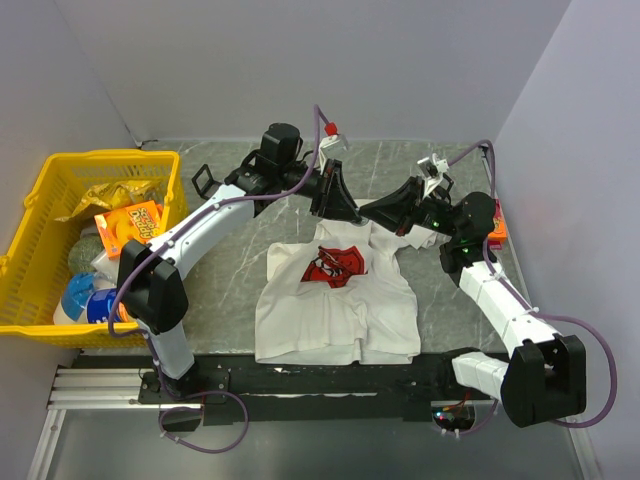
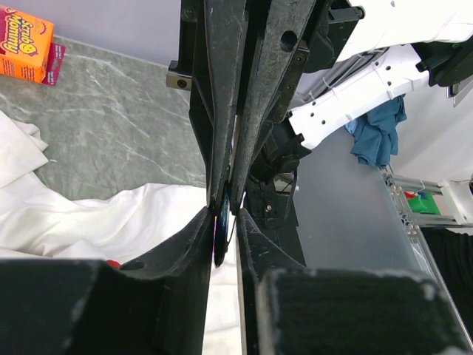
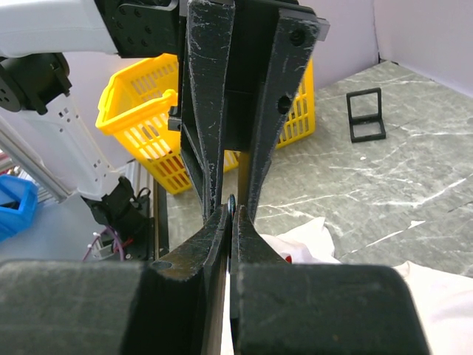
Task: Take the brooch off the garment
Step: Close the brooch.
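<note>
**Both arms meet tip to tip above the shirt's collar**

Pale, plain walls close in the back and both sides of the cell. The floor of it is a grey table veined like marble. The two arms reach in from its near edge and converge over the middle.

A yellow plastic basket stands at the left edge, packed with packets and bottles. The garment lies flat at the centre with its hem towards the arm bases. Its red print faces up, and its collar is rumpled under the grippers. An orange box sits on the table by the right wall, and a small black stand is upright near the back left.

The left gripper has its fingers drawn in on the brooch. This is a thin dark disc seen edge-on, held high above the white cloth at the neckline. The right gripper points straight at it, with only a hairline slit between its fingers. Whether the right one also grips the disc cannot be told.
</note>
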Tool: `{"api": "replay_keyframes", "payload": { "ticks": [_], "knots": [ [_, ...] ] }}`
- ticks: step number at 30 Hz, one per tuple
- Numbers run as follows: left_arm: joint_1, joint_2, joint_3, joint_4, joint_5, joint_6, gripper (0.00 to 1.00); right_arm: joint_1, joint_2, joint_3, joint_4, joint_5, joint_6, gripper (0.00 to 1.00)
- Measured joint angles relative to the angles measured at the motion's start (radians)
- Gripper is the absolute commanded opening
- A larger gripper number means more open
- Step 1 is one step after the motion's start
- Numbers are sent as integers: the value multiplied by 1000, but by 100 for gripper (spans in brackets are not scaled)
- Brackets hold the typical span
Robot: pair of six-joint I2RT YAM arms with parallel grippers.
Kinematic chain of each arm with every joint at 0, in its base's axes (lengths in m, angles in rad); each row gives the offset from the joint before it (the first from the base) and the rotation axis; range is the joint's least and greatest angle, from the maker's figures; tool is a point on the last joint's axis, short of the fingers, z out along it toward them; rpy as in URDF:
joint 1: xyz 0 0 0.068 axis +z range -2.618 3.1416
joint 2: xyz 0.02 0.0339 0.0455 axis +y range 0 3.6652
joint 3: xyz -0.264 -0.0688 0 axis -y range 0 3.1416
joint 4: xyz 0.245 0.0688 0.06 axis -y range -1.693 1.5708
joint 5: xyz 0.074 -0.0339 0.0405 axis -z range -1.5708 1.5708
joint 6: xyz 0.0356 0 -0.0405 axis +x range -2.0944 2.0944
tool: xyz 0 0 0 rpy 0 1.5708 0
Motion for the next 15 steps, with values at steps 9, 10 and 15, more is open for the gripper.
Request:
{"api": "replay_keyframes", "payload": {
  "ticks": [9,10,15],
  "knots": [
    [0,-3,0,-4,-18,-1,11,-5,1,0,4,0,15,0],
    [0,-3,0,-5,-18,-1,11,-5,2,0,5,0,16,0],
    [0,-4,0,-5,-18,-1,6,-5,2,0,5,0,16,0]
  ]
}}
